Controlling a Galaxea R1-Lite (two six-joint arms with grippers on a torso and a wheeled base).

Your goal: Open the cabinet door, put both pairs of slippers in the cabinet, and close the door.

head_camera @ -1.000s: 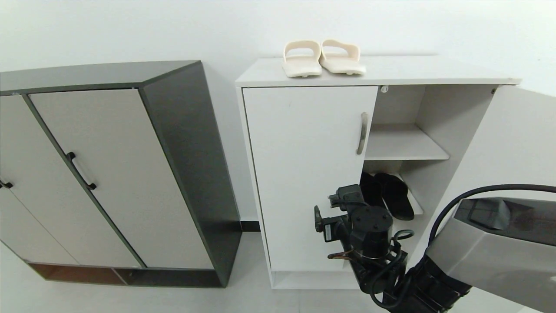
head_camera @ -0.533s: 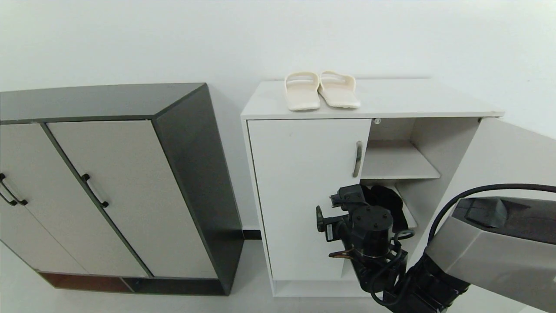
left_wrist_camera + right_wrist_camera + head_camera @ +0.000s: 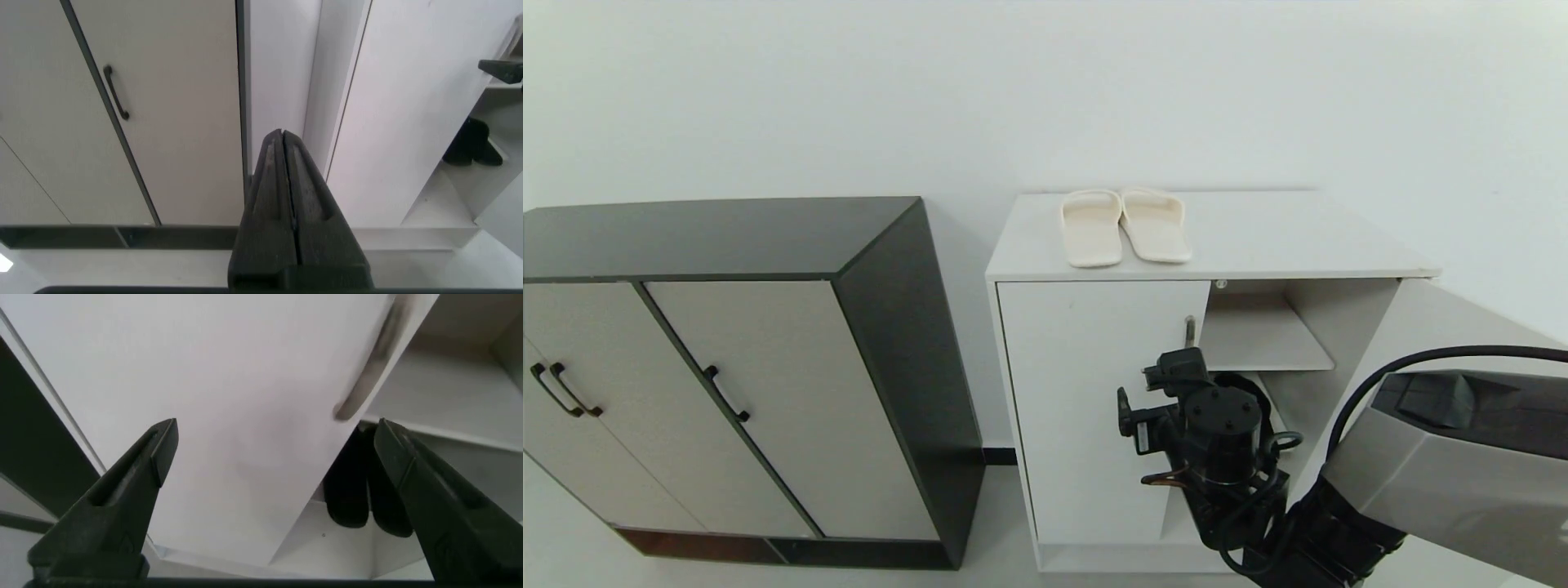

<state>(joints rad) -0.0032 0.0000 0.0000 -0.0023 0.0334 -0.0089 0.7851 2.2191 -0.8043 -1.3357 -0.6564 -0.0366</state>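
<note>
Standing before the spread right claw [image 3: 275, 429], a closed door [image 3: 1094, 392] half hides black slippers [image 3: 364, 498]; left claw [image 3: 282, 137] closed.

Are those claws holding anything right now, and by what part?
Nothing held: left gripper shut and empty, right gripper open before the cabinet door.

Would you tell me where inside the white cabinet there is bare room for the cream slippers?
The upper shelf is bare, bordered by the shut left door and the cabinet's right wall. The shelf below is crowded by the black slippers.
</note>
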